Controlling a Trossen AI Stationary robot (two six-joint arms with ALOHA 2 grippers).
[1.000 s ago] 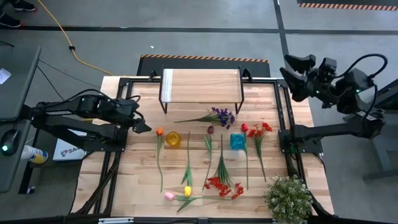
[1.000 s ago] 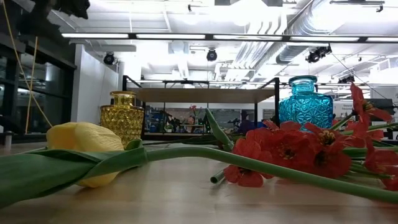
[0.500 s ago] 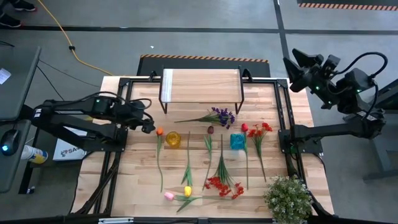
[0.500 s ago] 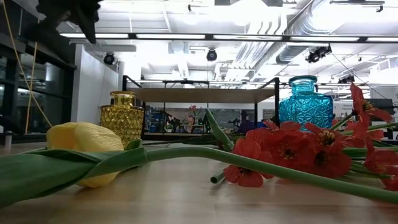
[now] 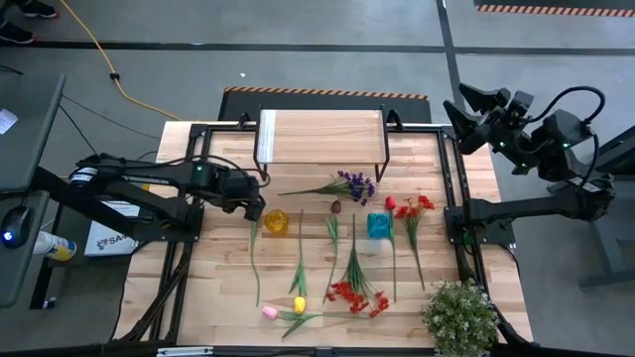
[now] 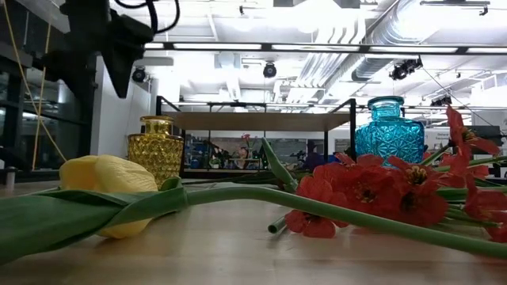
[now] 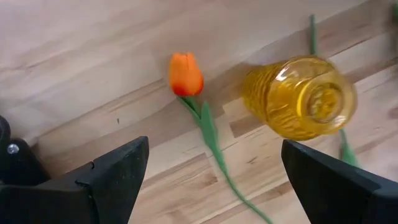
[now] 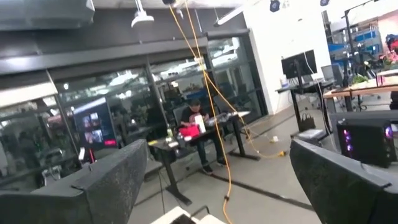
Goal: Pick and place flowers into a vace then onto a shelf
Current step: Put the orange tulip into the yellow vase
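Observation:
Several flowers lie flat on the wooden table: an orange tulip [image 7: 185, 74], a purple spray [image 5: 352, 183], red blossoms [image 5: 412, 208], a red spray [image 5: 357, 296], a pink tulip [image 5: 269, 311] and a yellow tulip [image 6: 111, 194]. A yellow vase [image 5: 276, 221] and a blue vase [image 5: 379, 225] stand upright among them. The shelf [image 5: 320, 137] stands at the far edge. My left gripper [image 7: 214, 146] hangs open above the orange tulip, left of the yellow vase [image 7: 300, 96], pointing steeply down. My right gripper [image 5: 458, 105] is open, raised beyond the table's far right corner.
A bushy potted plant [image 5: 459, 315] stands at the near right corner. Black frame rails [image 5: 454, 188] run along both sides of the table. In the low view my left arm [image 6: 103, 47] shows dark at the upper left, above the yellow vase [image 6: 157, 146].
My left gripper has gone toward the table's right edge and down, tipping from a shallow slant to point steeply down over the orange tulip's head. It has stayed open. My right gripper has turned a little where it is. The flowers and vases have not moved.

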